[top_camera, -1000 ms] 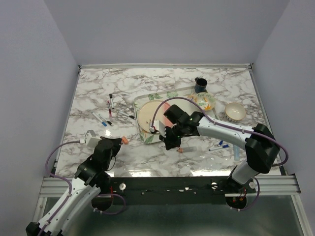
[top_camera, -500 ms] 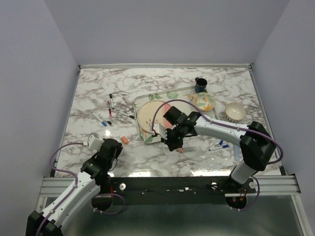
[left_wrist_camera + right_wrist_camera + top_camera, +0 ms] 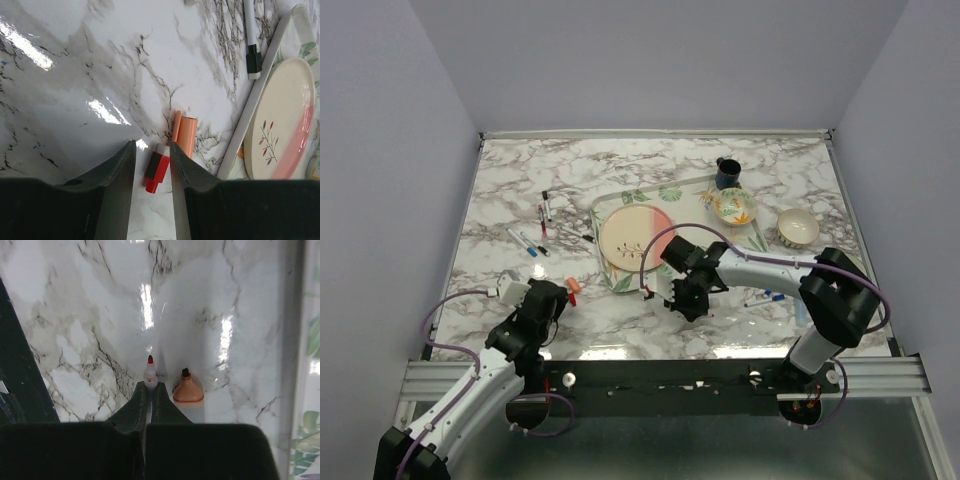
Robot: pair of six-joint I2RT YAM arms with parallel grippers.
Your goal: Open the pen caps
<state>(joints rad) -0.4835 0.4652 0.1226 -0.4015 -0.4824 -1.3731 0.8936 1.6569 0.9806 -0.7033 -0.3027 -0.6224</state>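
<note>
Red plastic pen cap (image 3: 156, 170) lies loose on the veined marble table (image 3: 75, 75) between the parted, empty jaws of the left gripper (image 3: 151, 146), beside one orange plastic cap (image 3: 186, 142); we judge this the drop spot. We find the right gripper (image 3: 148, 385) clamped on one thin white red-tipped pen (image 3: 150, 371), tip bared, beside one uncapped orange highlighter (image 3: 188, 390): two caps off.

The left arm (image 3: 470, 390) is extended forward and low from its base, and the left gripper (image 3: 151, 146) is angled downward with its jaws parted. The right arm (image 3: 770, 268) is bent sharply at the elbow and reached leftward. The right gripper (image 3: 148, 386) is pressed closed on a thin red-tipped pen (image 3: 150, 371), whose tip is seen protruding past the fingertips.
</note>
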